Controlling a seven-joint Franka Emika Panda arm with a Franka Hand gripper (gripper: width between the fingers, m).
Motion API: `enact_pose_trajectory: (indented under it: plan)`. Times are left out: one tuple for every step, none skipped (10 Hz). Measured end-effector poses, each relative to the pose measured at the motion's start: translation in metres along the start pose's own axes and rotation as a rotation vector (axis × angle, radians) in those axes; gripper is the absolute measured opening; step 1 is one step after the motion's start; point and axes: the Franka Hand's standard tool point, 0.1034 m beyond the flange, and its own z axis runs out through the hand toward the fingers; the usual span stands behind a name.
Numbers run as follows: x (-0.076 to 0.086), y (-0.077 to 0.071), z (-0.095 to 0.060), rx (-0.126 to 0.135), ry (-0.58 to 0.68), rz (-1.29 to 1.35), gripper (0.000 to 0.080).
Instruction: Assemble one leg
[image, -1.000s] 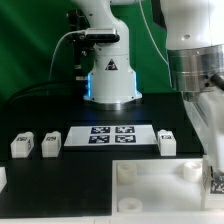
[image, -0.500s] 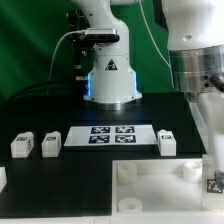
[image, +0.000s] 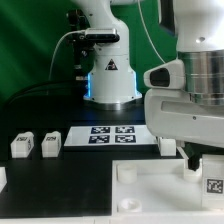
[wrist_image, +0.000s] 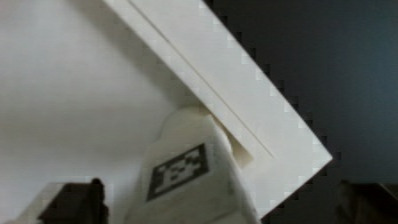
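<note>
One leg (image: 213, 185), a small white block with a square tag, stands at the corner of the white tray-like top (image: 150, 192) on the exterior view's right. My gripper (image: 204, 168) hangs right over it. In the wrist view the leg (wrist_image: 192, 170) stands between my two dark fingertips (wrist_image: 75, 203), with a gap showing on each side, so the gripper (wrist_image: 217, 208) is open around it. The top's raised edge (wrist_image: 214, 80) runs behind the leg. Two more legs (image: 22, 145) (image: 49, 143) lie at the exterior view's left. A fourth (image: 166, 143) is partly hidden behind my arm.
The marker board (image: 108, 135) lies flat between the loose legs, in front of the robot base (image: 110, 80). My wide arm body (image: 190, 100) fills the exterior view's right and hides the table behind it. A round corner socket (image: 124, 171) shows on the top.
My hand has turned its wide side towards the exterior camera and now looks much larger. The leg at the top's corner sits at the same height as a second ago.
</note>
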Motion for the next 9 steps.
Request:
enact_pose_trajectory:
  plan:
    - [0.0015, 0.0015, -0.0001, -0.008, 0.005, -0.15, 0.0649]
    - [0.0052, 0.0032, -0.0015, -0.019, 0.013, -0.356, 0.0649]
    - [0.0078, 0.0052, -0.0019, -0.03, 0.016, -0.526, 0.0649]
    - [0.0074, 0.005, -0.0018, -0.029, 0.017, -0.461, 0.0649]
    - [0.0078, 0.0054, -0.0018, -0.03, 0.018, -0.441, 0.0514]
    - [0.0081, 0.0056, -0.0019, -0.031, 0.018, -0.441, 0.0351]
    - [0.0079, 0.0054, -0.0018, -0.028, 0.018, -0.347, 0.0291]
    - [0.0082, 0.0058, -0.0017, -0.027, 0.02, -0.22, 0.0291]
    - [0.0083, 0.006, -0.0017, -0.026, 0.021, -0.133, 0.0291]
